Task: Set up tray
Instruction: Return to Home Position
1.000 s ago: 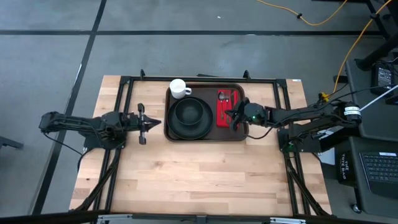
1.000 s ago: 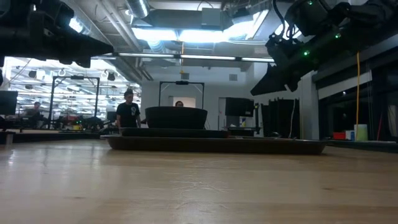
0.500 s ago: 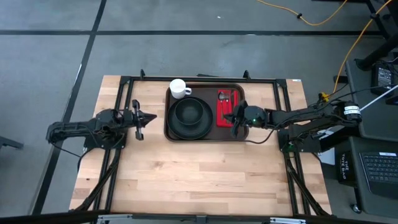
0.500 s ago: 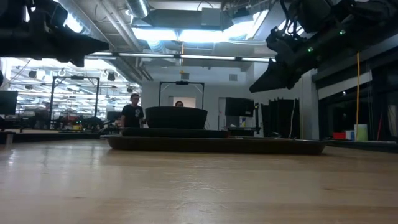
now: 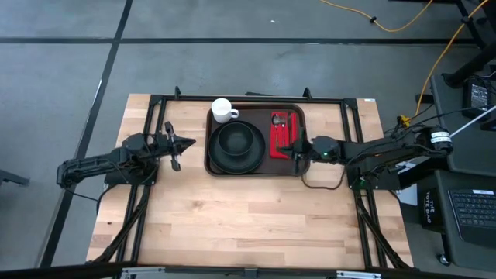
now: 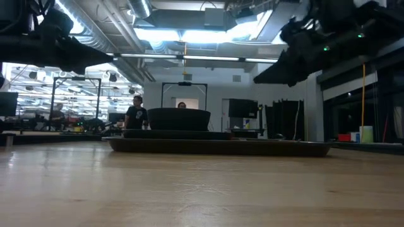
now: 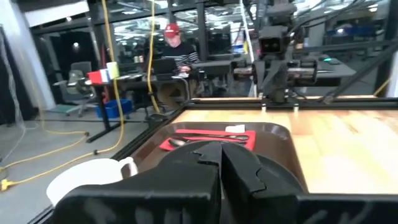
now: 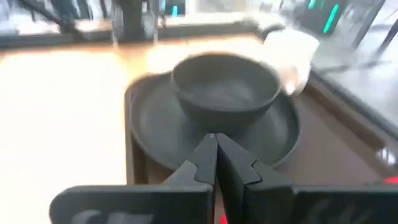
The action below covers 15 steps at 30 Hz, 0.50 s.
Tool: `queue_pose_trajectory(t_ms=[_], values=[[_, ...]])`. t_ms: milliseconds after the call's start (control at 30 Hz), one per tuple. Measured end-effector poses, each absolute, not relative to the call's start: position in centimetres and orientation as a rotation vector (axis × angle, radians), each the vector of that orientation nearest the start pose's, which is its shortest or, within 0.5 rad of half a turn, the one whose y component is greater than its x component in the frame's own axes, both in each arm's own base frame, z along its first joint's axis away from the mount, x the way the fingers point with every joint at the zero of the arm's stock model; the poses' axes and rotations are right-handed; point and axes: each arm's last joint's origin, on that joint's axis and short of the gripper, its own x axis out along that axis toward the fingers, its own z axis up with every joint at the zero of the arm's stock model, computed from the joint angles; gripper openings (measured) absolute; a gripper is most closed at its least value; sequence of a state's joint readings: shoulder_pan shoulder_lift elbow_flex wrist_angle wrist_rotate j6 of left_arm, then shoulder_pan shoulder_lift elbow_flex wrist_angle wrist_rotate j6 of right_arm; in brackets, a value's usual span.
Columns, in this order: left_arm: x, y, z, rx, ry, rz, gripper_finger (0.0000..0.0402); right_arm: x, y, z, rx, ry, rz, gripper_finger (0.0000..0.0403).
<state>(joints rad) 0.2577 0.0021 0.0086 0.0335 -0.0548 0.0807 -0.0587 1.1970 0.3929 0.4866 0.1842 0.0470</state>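
- The tray (image 5: 260,173) lies toward the table's far edge, between the two arms
- It holds a black plate (image 5: 232,167) with a bowl (image 5: 235,140), a white mug (image 5: 223,110) at one far corner, and a red napkin (image 5: 283,138) with cutlery
- The left gripper (image 5: 186,142) hovers just beside the tray's left rim, fingers pressed together, empty
- The right gripper (image 5: 288,147) hangs over the napkin's near end, fingers closed on nothing

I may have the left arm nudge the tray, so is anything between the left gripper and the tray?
Nothing visible. The left gripper hangs beside the left rim of the tray, with only bare table between them.
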Motion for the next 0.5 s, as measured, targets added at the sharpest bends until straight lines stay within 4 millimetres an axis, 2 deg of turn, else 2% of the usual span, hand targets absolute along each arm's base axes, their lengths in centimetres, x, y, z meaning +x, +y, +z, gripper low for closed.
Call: queue_pose_trajectory(t_ms=[367,500], values=[[9.2,3.2,16.8,0.094,-0.007,0.362,0.0003,16.0,-1.8,19.0,-0.040,0.074,-0.198,0.0012],[9.2,3.3,16.8,0.110,-0.004,0.364,0.0003,14.3,-1.6,18.8,-0.037,0.000,-0.157,0.0012]])
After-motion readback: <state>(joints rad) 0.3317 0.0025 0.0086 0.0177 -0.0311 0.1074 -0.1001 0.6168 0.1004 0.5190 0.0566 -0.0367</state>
